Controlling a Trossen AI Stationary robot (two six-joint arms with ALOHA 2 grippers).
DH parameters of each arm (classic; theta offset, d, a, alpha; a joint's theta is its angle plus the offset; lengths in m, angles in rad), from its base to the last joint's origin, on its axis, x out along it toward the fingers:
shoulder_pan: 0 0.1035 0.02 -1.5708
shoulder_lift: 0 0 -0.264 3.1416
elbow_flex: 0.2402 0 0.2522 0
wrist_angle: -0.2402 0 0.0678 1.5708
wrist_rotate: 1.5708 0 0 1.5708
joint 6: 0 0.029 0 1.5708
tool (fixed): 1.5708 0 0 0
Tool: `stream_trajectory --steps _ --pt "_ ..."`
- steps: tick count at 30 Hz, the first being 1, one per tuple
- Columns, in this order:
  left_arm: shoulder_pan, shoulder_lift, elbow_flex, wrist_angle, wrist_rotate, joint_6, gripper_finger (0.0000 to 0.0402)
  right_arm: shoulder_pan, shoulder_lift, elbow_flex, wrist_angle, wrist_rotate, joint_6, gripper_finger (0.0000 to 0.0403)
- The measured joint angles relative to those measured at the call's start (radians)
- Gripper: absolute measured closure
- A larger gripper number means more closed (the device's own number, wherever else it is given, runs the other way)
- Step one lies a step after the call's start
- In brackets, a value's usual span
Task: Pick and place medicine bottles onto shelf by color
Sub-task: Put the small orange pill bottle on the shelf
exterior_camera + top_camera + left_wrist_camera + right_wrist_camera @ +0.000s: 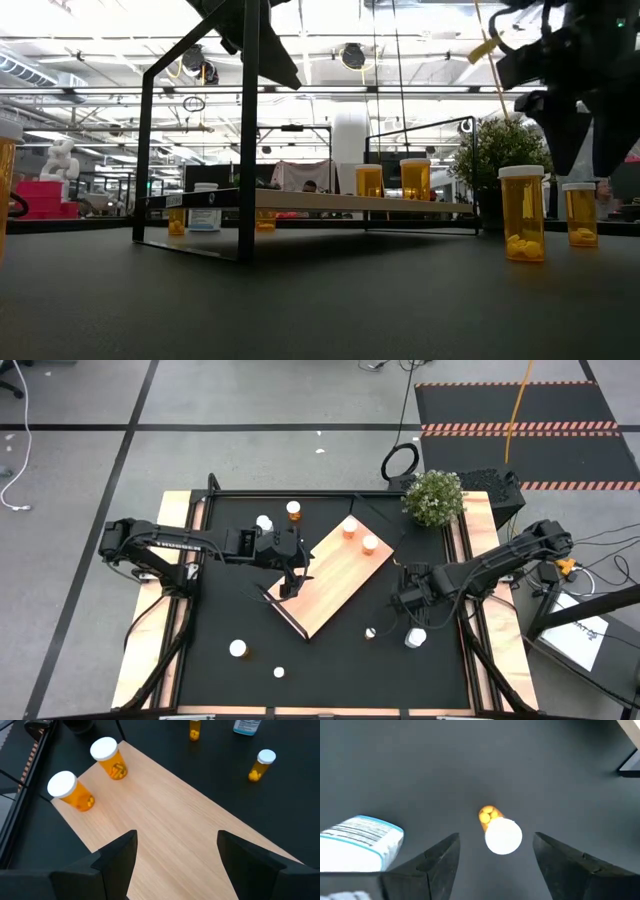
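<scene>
Shelf (pixel 335 582) lay skewed across the worktop (pixel 330 670), long axis running diagonally, two amber bottles (pixel 360 536) upright at its far end. My left hand (pixel 290 582) hovered over its near part, fingers spread, empty. My right hand (pixel 495 851) hung spread above a small amber bottle (pixel 500 834) standing upright off the shelf's near corner, white cap up, a white labelled bottle (pixel 360 842) beside it. Judged it light, rigid, slick plastic, tippy; best pinched across the body under the cap.
</scene>
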Motion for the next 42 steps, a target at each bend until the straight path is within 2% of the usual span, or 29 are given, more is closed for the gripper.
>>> stream_trajectory --steps 14,29,36,42 --pt "0.000 0.000 0.000 0.000 0.000 -0.006 0.0128 -0.079 0.000 -0.061 0.073 -0.053 -0.075 0.0161" --pt "0.000 0.000 0.000 -0.007 0.000 -0.005 0.0128 -0.083 0.000 -0.061 0.095 -0.057 -0.043 0.0273" --pt "0.000 0.000 0.000 -0.008 0.000 -0.005 0.0128 -0.082 0.000 -0.061 0.129 -0.058 -0.042 0.0287" --pt "0.000 0.000 0.000 -0.023 0.000 -0.004 0.0128 -0.082 0.000 -0.043 0.156 -0.106 -0.032 0.0285"
